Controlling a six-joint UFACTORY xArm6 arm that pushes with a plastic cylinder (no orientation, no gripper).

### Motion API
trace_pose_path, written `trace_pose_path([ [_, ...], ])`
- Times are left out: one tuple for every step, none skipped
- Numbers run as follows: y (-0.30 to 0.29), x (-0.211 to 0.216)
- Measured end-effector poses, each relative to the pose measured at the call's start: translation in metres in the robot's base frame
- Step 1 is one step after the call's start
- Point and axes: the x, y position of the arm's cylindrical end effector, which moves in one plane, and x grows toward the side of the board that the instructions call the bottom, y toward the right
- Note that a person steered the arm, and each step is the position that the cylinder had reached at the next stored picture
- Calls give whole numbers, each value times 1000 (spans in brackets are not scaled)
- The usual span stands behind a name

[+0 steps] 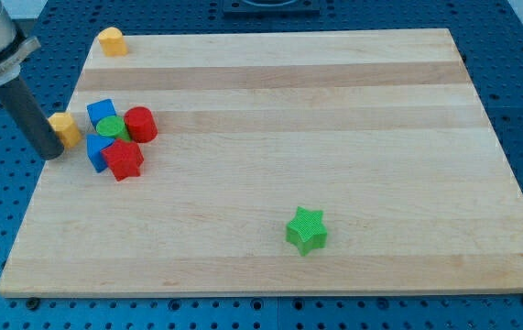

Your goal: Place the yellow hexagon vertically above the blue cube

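Two yellow blocks: one lay against the tool, the other sat far off at the table's top-left corner, so the near one was taken as the task's block.
My tip [52, 154]: it stood on the table [270, 266] by the view's left edge. The tool was a bare rod with no jaws, so it held nothing.
Yellow hexagon [65, 128]: just to the tool's right and a little above the tip, touching or nearly touching the rod. Its outline was small, so the shape was a judgement.
Blue cube [102, 112]: near, to the tool's upper right, just beyond the hexagon.
Second blue block [96, 149]: right of the tip, partly hidden, shape unclear.
Green cylinder [112, 127]: right of the tool, wedged among the blues and reds.
Red block [125, 159]: right of the tip, touching the second blue block.
Red cylinder [140, 124]: farther right, at the cluster's outer side.
Far yellow block [111, 40]: well above the tool.
Green star [307, 229]: far to the tool's lower right, alone.
Step in hand: the hexagon needed to go upward, then rightward, to sit above the cube. Pushing from beneath it, centred, looked best. A push from the left risked ramming it into the cluster and shifting the cube.
Containers: none were visible.
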Motion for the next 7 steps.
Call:
trace_pose_path([
  [0, -22],
  [0, -39],
  [16, -46],
  [39, -59],
  [38, -87],
  [27, -96],
  [-6, -96],
])
